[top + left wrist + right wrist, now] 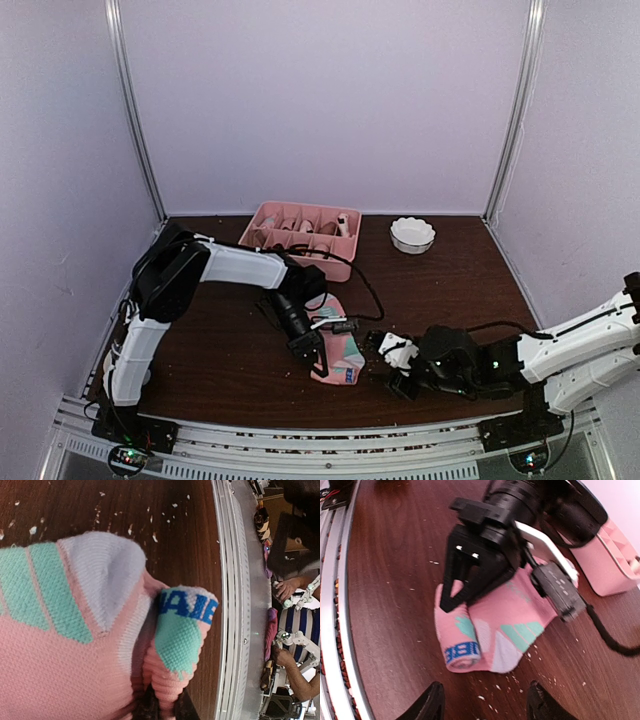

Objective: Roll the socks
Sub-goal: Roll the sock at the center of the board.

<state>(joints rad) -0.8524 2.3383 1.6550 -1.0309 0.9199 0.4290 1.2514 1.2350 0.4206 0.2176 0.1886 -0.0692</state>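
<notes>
We see the left gripper [456, 594] clamped on the folded-over end of the pink sock [505, 625]. The sock lies on the table [395, 580] near the front edge. The right gripper [485, 702] hovers just beside the sock, fingers spread apart.

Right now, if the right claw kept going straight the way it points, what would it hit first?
Probably the pink fabric sock with teal and white patches: its rolled end lies straight ahead of the right gripper, though depth is unclear.
</notes>
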